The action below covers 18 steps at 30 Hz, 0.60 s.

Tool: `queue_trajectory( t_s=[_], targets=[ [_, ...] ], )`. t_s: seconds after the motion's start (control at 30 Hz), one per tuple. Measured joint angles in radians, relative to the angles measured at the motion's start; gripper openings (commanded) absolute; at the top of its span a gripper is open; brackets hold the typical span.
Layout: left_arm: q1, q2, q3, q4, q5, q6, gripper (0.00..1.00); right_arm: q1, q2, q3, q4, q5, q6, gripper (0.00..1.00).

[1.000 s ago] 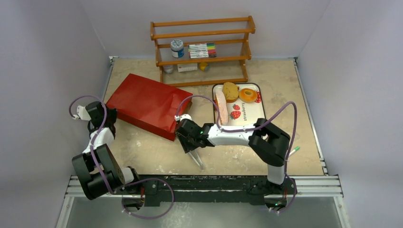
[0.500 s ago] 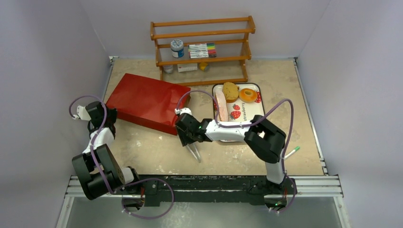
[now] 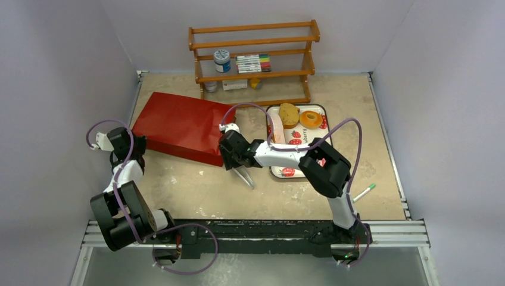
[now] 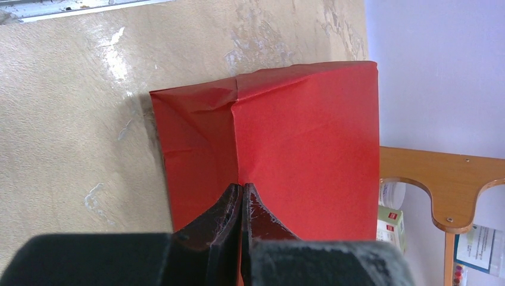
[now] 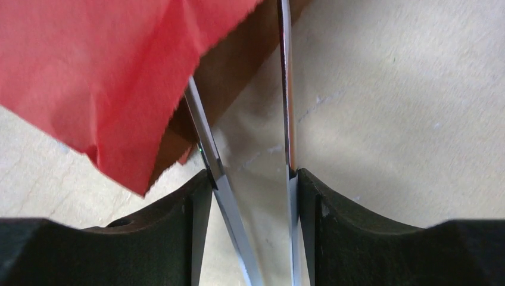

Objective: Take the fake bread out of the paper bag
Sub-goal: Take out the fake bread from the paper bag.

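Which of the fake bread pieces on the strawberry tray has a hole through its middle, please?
The orange ring-shaped piece at the tray's far right corner. The tan lumpy piece beside it and the long pinkish slice along the left edge are solid.

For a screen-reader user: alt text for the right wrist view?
Seen close up, the right gripper has its fingers apart at the mouth of the red paper bag, over the beige table; the bag's brown inside shows.
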Motion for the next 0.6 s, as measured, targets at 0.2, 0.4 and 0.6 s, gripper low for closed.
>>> queue_trajectory(
  t_s=[0.2, 0.4, 0.6],
  targets=[
    [0.000, 0.000, 0.000, 0.000, -0.002, 0.000, 0.00, -0.013, 0.022, 0.011, 0.051, 0.007, -0.027, 0.32],
    [0.000, 0.000, -0.002, 0.001, -0.003, -0.003, 0.00, -0.019, 0.012, -0.022, 0.110, -0.030, -0.032, 0.12],
    [0.000, 0.000, -0.016, 0.013, -0.005, -0.055, 0.00, -0.018, -0.026, -0.079, 0.136, -0.052, -0.023, 0.07]
  ],
)
